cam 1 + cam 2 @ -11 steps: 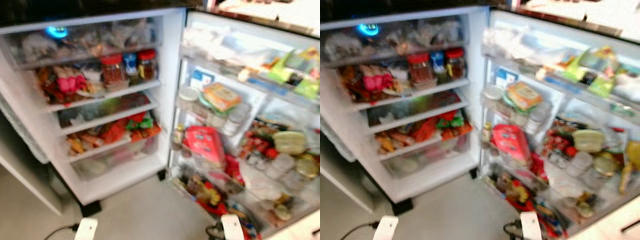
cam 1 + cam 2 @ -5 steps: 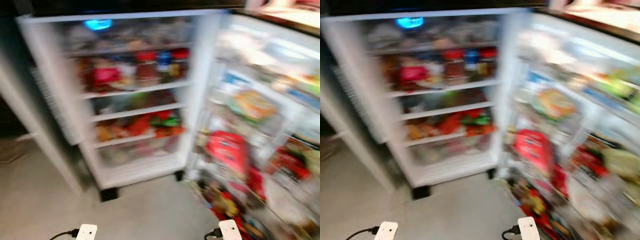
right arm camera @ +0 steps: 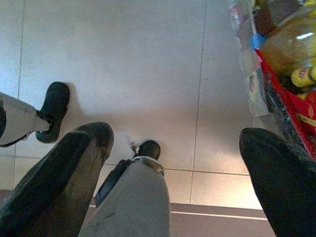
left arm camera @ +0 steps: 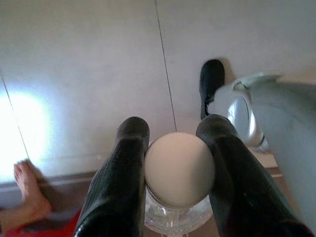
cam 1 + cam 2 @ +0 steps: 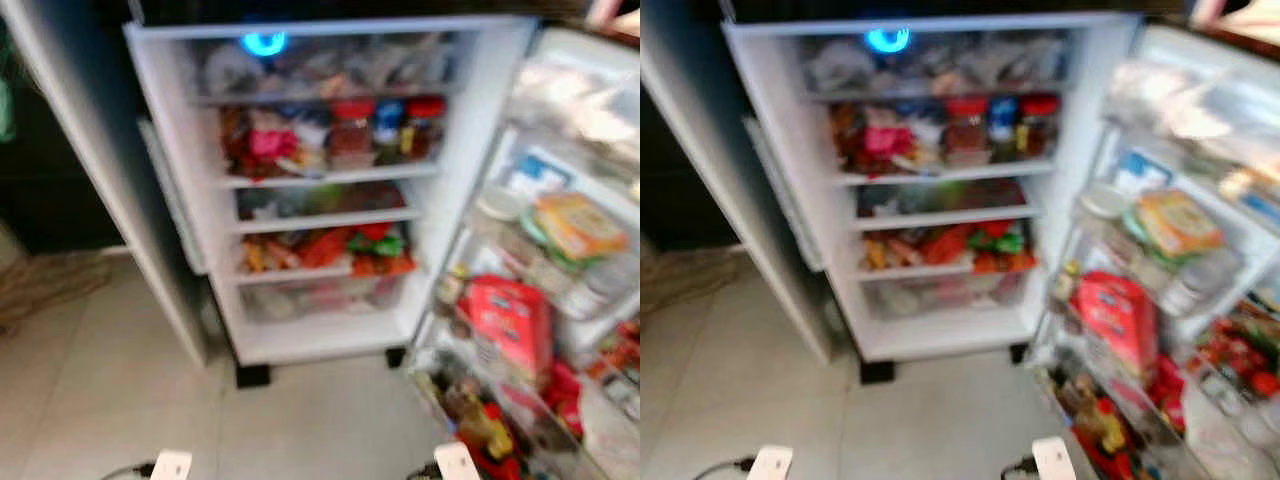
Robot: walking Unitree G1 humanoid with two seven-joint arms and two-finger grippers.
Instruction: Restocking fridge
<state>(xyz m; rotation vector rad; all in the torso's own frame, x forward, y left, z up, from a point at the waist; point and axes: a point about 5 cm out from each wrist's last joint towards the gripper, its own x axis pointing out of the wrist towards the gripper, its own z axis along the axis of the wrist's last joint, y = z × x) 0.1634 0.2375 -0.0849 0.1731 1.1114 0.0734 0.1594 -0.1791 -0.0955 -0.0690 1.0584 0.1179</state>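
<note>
While the fridge point(image 5: 330, 200) stands open ahead with packed shelves and a loaded door rack point(image 5: 540, 330), the left hand point(image 4: 175, 173) hangs low over the tiled floor point(image 4: 84, 64). Its two black fingers point(image 4: 123, 173) are closed on a clear jar point(image 4: 178, 217) with a pale ribbed lid point(image 4: 179, 168). The jar sits directly between the fingers, touching both, lid end toward the wrist camera. Its long axis runs across the fingers, its body showing beneath the lid toward the palm. A bare foot point(image 4: 27, 190) of a person shows near that hand. The right hand point(image 3: 175, 163) holds nothing; its fingers point(image 3: 64, 168) are spread wide apart above the floor, beside bottles point(image 3: 291, 49) in the fridge door.
</note>
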